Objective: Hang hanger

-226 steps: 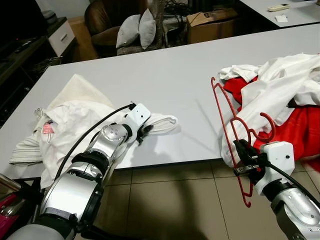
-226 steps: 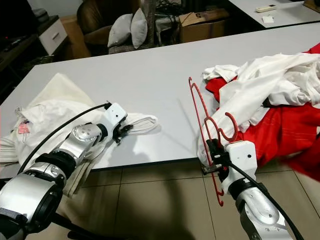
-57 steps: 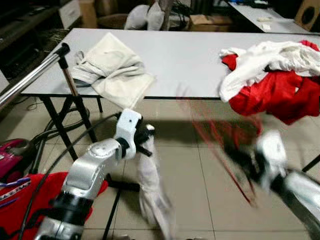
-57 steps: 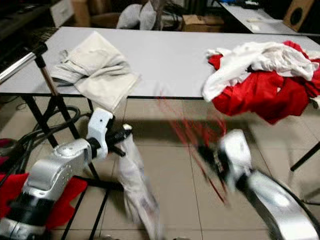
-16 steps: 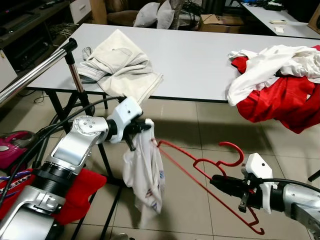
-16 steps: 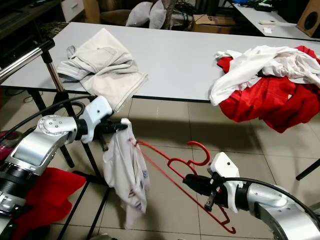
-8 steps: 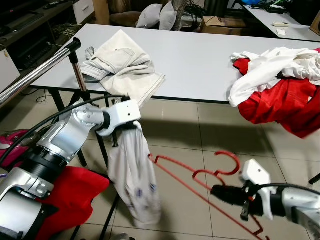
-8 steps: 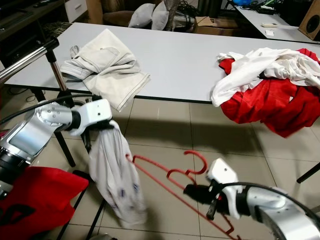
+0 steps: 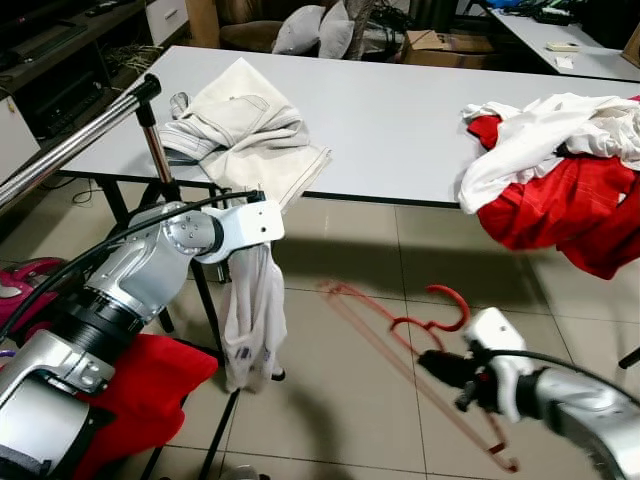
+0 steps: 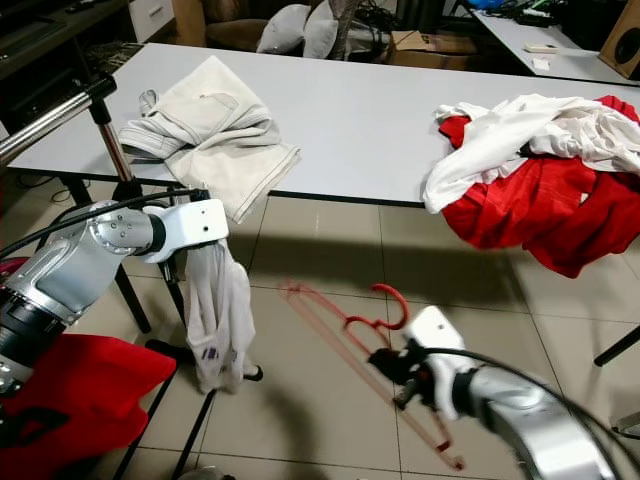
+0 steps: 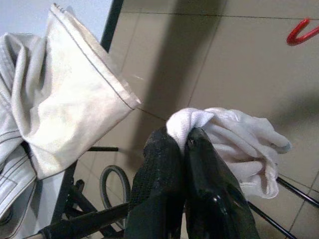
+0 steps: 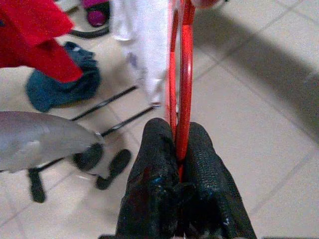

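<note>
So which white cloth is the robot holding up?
The white cloth dangling over the floor, pinched by the left gripper. The others lie on the table.

Open tiled floor (image 9: pixel 340 400) lies between my two arms, but the white garment (image 9: pixel 252 320) hanging from my left gripper (image 11: pixel 183 144) and the rack's metal pole (image 9: pixel 75 140) just beyond it block my left, while the table edge (image 9: pixel 400 202) bars the way ahead of the floor.

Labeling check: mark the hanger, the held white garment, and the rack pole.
hanger (image 10: pixel 392 296), right eye view, on its red hook.
white garment (image 9: pixel 250 320), left eye view, mid hanging cloth.
rack pole (image 9: pixel 70 148), left eye view, along the bar.
</note>
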Robot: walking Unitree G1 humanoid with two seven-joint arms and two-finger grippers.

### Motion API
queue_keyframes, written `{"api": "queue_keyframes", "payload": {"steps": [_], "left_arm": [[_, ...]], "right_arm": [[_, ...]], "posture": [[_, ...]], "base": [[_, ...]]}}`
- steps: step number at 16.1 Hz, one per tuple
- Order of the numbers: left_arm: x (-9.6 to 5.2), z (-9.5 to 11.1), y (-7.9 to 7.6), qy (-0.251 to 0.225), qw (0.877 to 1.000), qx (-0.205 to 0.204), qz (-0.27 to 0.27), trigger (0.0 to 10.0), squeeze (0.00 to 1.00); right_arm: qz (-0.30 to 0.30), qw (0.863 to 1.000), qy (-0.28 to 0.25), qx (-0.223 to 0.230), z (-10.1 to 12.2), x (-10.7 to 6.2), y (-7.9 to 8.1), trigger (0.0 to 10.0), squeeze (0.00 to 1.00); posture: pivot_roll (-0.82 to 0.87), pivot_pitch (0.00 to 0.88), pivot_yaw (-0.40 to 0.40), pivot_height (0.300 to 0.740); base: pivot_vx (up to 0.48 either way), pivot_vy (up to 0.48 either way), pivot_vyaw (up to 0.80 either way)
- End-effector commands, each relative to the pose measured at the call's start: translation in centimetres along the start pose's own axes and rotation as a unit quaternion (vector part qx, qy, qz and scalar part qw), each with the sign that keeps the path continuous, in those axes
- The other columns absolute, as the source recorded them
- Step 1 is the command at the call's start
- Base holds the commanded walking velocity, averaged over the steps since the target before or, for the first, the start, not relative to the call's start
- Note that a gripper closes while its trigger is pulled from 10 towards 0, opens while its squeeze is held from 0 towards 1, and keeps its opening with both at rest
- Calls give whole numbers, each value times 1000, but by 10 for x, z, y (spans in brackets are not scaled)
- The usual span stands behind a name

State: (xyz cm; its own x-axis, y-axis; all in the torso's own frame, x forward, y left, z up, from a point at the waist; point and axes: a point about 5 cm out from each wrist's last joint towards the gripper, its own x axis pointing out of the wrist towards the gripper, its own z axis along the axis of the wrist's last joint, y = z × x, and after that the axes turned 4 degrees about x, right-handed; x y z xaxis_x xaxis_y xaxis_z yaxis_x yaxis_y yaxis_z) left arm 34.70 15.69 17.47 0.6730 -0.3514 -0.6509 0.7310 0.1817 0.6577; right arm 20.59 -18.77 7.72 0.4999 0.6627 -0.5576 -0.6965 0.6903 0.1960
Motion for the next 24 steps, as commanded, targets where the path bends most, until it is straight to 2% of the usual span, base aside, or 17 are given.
{"api": "queue_keyframes", "payload": {"steps": [1,4,6,7,9,14,17,24], "left_arm": [[-2,16,10,-27,999,-11,32,0,0],[10,13,13,-16,993,-64,99,0,0],[11,18,14,-21,989,-77,126,0,0],[11,27,15,-33,988,-72,132,0,0],[11,32,15,-38,989,-69,128,0,0],[11,42,10,-53,990,-56,120,0,0],[11,42,10,-53,990,-54,121,0,0],[9,58,10,-91,988,-58,106,0,0]], "right_arm": [[25,999,-18,-10,8,5,8,10000,0],[41,997,-65,-16,18,7,13,10000,0],[39,996,-77,-16,23,7,12,10000,0],[12,997,-72,-17,23,11,7,10000,0],[-6,997,-73,-14,23,14,4,10000,0],[-55,991,-122,-9,39,24,-3,10000,0],[-64,990,-125,-7,40,23,-5,10000,0],[-43,992,-119,-11,40,27,-5,10000,0]], "posture": [[13,0,-7,740],[9,0,-4,740],[3,0,-6,740],[3,0,-10,740],[3,0,-10,740],[7,0,-15,740],[5,0,-16,740],[5,0,-18,740]], "base": [[0,0,0],[0,0,0],[0,0,0],[0,0,0],[0,0,0],[0,0,0],[0,0,0],[0,0,0]]}}
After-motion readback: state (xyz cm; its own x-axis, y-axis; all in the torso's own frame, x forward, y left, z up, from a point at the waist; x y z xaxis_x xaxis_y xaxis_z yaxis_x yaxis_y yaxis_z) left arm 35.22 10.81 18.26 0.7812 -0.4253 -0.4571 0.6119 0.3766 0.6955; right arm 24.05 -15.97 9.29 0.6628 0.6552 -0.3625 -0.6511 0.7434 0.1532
